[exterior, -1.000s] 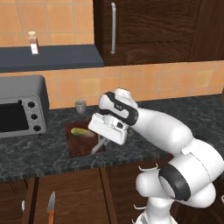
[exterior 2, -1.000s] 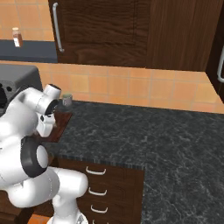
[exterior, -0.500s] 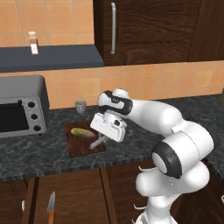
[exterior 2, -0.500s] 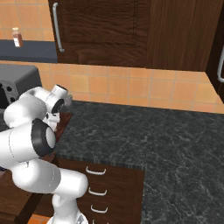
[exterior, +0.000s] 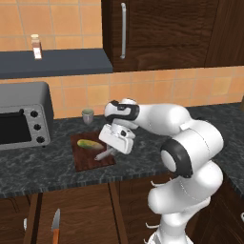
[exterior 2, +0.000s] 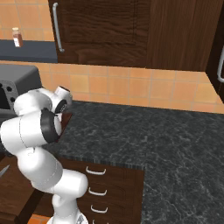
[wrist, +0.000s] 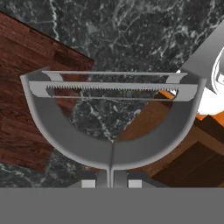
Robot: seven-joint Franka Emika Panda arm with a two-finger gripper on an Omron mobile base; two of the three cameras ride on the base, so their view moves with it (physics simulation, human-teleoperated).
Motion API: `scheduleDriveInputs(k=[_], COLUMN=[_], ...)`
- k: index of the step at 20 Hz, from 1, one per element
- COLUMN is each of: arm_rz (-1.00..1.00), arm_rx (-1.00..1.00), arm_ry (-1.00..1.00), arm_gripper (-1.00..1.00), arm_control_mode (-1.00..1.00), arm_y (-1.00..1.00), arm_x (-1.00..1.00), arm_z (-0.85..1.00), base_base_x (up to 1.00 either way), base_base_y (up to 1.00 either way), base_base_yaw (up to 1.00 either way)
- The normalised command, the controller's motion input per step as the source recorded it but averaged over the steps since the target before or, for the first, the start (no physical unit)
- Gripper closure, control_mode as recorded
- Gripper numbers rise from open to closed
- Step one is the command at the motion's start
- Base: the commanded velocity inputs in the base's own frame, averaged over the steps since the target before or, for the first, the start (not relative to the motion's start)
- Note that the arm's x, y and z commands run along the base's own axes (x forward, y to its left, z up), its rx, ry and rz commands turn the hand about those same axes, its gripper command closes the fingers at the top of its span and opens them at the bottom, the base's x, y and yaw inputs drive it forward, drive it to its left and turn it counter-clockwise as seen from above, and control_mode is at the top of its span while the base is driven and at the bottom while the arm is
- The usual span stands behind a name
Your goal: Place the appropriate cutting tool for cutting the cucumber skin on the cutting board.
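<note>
The counter (exterior: 52, 167) of dark speckled stone is running across the scene under an orange tiled wall, with dark wood cabinets (exterior: 162, 33) hanging above it. The white arm (exterior: 167, 119) is reaching from the lower right of the left base view toward the left, its hand bending down over the counter. A grey toaster oven (exterior: 21, 121) is standing at the left end of the counter. The board (exterior: 83, 159), dark reddish-brown and flat, is lying on the counter just right of the oven, and the hand is hanging over its right edge. In the hand view a corner of the board (wrist: 26, 83) is showing at the left, with bare counter beyond it.

The gripper (exterior: 114, 148) is sitting clamped on the peeler (exterior: 104, 154), whose grey shaft is slanting down from the hand to the board's right part; whether its end is touching the wood cannot be told. In the hand view the peeler (wrist: 111, 127) is rising from between the fingertips, its rounded loop and toothed blade spanning most of the picture.

The cucumber (exterior: 90, 144), yellow-green, is lying on the board's upper middle, just left of the peeler. A small cup (exterior: 87, 116) is standing by the wall behind the board. A knife (exterior: 55, 226) with an orange handle is showing low in front of the lower cabinets. A small bottle (exterior: 35, 46) is standing on the dark shelf above the oven.
</note>
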Motion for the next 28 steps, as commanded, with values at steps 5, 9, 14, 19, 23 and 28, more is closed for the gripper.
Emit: scheduleDriveInputs(k=[5, 9, 14, 19, 23, 28], arm_rz=[-0.01, -0.01, -0.02, -0.02, -0.02, 0.0], arm_rx=[-0.05, -0.02, 0.0, 0.0, -0.01, -0.03], arm_ry=[-0.06, -0.07, -0.02, 0.0, 0.0, 0.0], arm_gripper=[1.0, 1.0, 1.0, 1.0, 1.0, 1.0], arm_control_mode=[-1.0, -1.0, -1.0, -1.0, -1.0, -1.0], arm_y=[0.0, 0.0, 0.0, 0.0, 0.0, 0.07], arm_x=[0.02, 0.14, 0.19, 0.23, 0.31, 0.31], arm_z=[-0.25, -0.16, -0.12, -0.17, -0.18, -0.27], base_base_x=[0.0, 0.0, 0.0, 0.0, 0.0, 0.0], base_base_y=[0.0, 0.0, 0.0, 0.0, 0.0, 0.0], base_base_yaw=[0.0, 0.0, 0.0, 0.0, 0.0, 0.0])
